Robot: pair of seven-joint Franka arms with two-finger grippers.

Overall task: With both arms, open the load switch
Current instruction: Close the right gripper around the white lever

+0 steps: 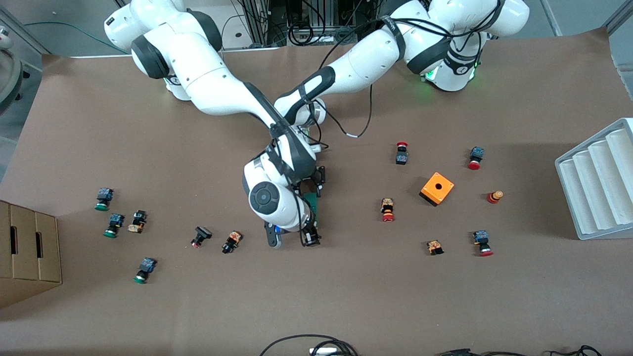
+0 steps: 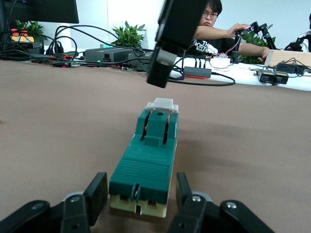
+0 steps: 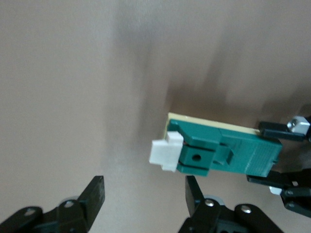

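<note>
Straddling the load switch (image 2: pixel 144 165), the left tool (image 2: pixel 141 196) nearly grips; right tool (image 3: pixel 146 194) hovers open.

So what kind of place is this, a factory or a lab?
Most likely a robotics lab. A paper-covered table holds scattered push buttons, cables and electronics line its edge, and a seated person works beside it.

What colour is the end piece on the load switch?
White, on the otherwise green load switch; the end piece shows best in the right wrist view.
</note>
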